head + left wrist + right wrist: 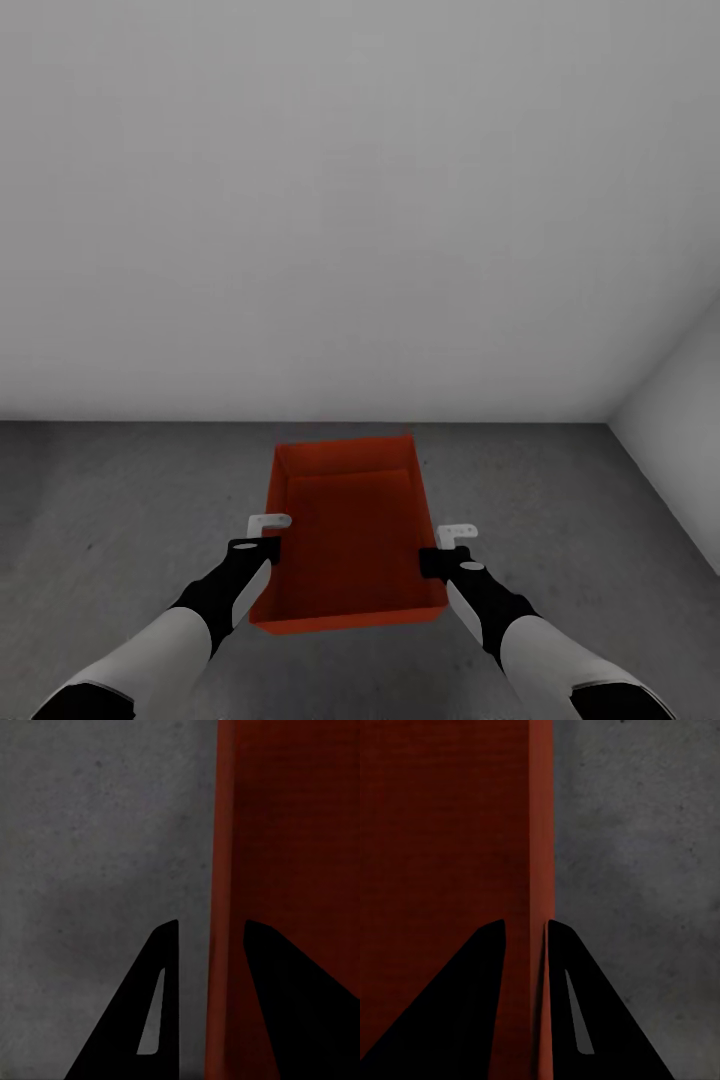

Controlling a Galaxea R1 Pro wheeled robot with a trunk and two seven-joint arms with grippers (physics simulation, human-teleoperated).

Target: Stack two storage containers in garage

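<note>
The floor (560, 500) is dark grey, rough, speckled concrete, meeting plain light-grey walls (350, 200) ahead and at the right. Whether the red-orange storage container (350, 530) rests on it or hangs above cannot be told.

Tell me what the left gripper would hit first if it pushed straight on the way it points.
Probably the container's inner bottom: the left gripper points down along the red container's side wall, which sits between its jaws, with nothing nearer ahead. Depth is unclear.
</note>
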